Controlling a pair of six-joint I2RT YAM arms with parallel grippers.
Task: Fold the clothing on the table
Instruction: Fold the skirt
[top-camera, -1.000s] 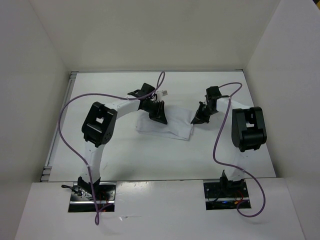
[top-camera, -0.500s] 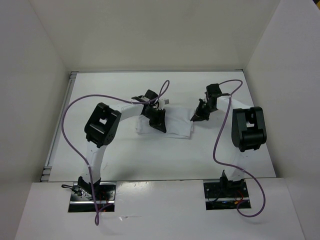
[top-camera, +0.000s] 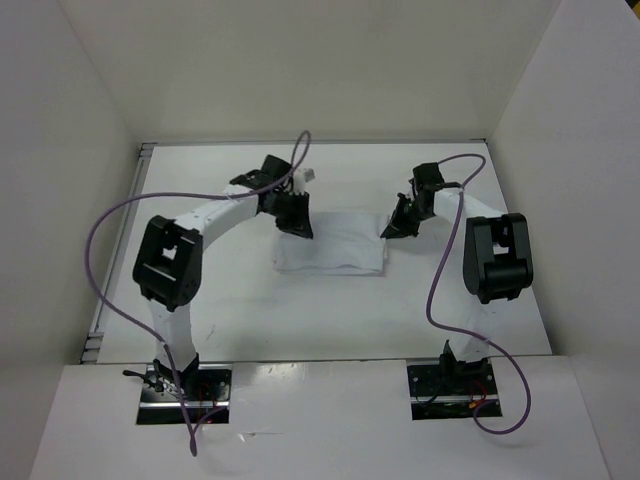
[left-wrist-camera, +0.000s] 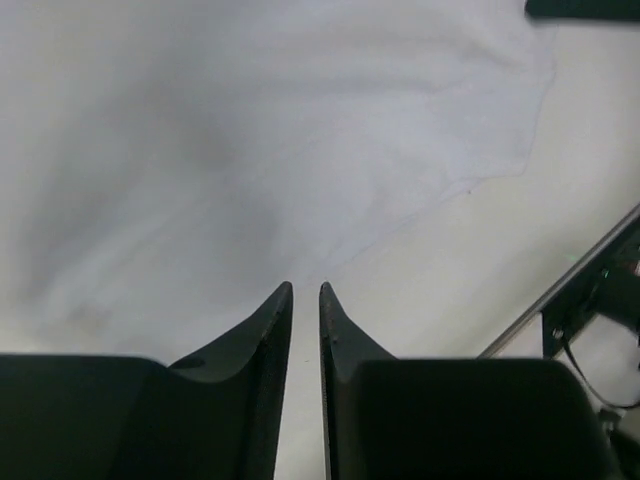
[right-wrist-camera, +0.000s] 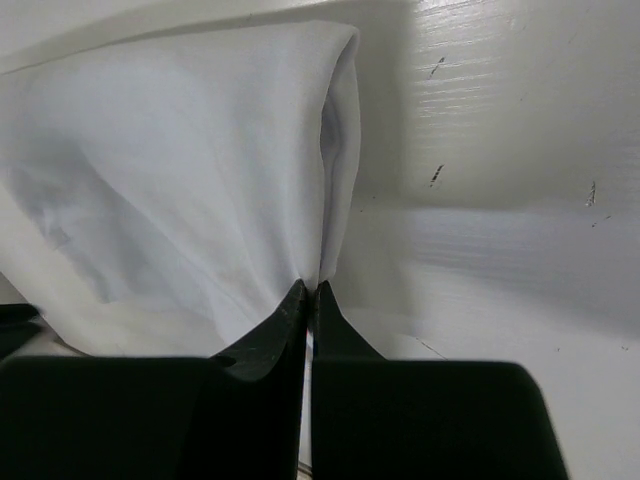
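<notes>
White clothing (top-camera: 332, 243) lies in the middle of the table (top-camera: 330, 315), folded into a flat oblong with its long side running left to right. It is lightly wrinkled.

The left claw (top-camera: 293, 216) stands at the garment's far left corner. Its wrist view shows the two fingers (left-wrist-camera: 262, 325) parted by a narrow slit with nothing caught between them, so it is released. The tips sit over the cloth close to the edge, where the bare table begins.

The right claw (top-camera: 393, 228) is at the right edge of the clothing. From its wrist camera the fingers (right-wrist-camera: 285, 320) are clenched tight on a fold of the fabric. That fold stands up from the tips in a soft ridge above the glossy table, with the rest of the cloth spreading away to the left.

A purple cable (top-camera: 429, 298) hangs off the right arm toward its base at the near edge.
</notes>
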